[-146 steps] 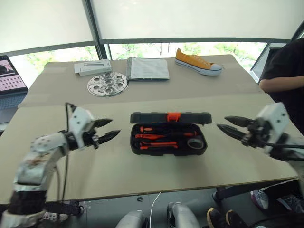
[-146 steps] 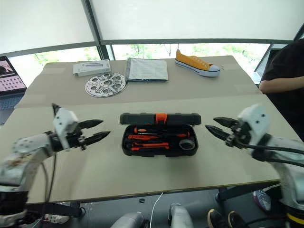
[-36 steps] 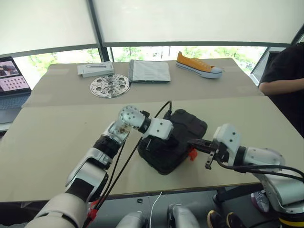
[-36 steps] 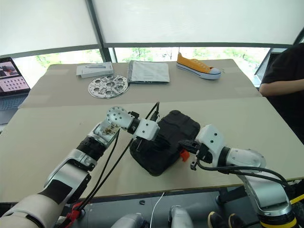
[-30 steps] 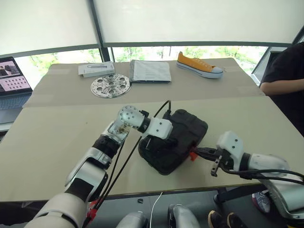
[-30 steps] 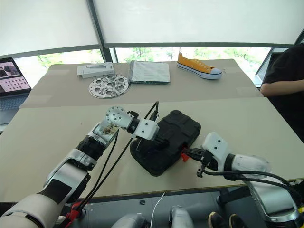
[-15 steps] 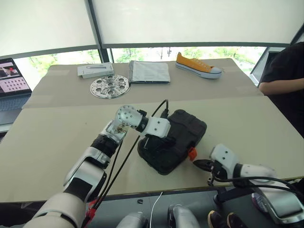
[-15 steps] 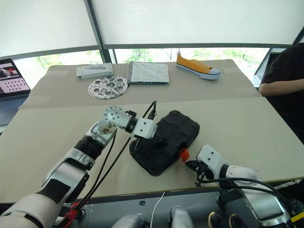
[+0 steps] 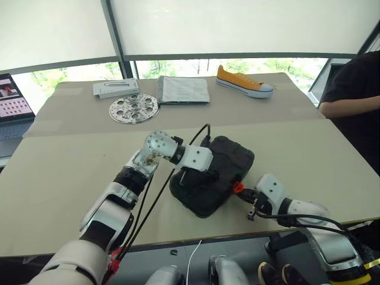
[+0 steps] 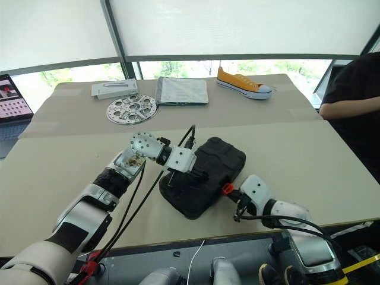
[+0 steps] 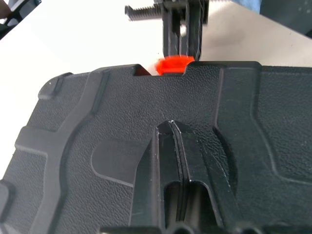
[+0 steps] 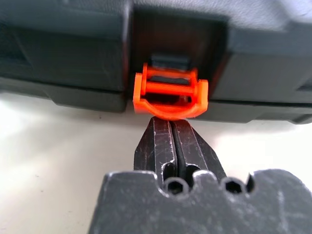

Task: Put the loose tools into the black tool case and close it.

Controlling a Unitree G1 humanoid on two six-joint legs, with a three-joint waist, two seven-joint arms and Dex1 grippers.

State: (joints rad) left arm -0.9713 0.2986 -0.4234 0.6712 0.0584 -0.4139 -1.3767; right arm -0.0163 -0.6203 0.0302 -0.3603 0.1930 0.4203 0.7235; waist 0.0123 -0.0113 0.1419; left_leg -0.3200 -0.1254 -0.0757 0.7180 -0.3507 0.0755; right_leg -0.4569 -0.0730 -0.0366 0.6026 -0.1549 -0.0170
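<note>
Lying shut and skewed on the tan table (image 9: 59,178), black plastic clamshell tool case (image 9: 222,163), contents hidden, left gripper (image 11: 171,127) closed, pressing its lid, right gripper (image 12: 171,123) closed, tips under the orange latch (image 12: 170,95)

No legible text, label, brand, number or sign is present. The laptop screen (image 9: 10,98) at the left edge of the table (image 9: 53,178) displays content too small to read. The lid of the black tool case (image 11: 146,131) carries moulded texture only, without lettering.
</note>
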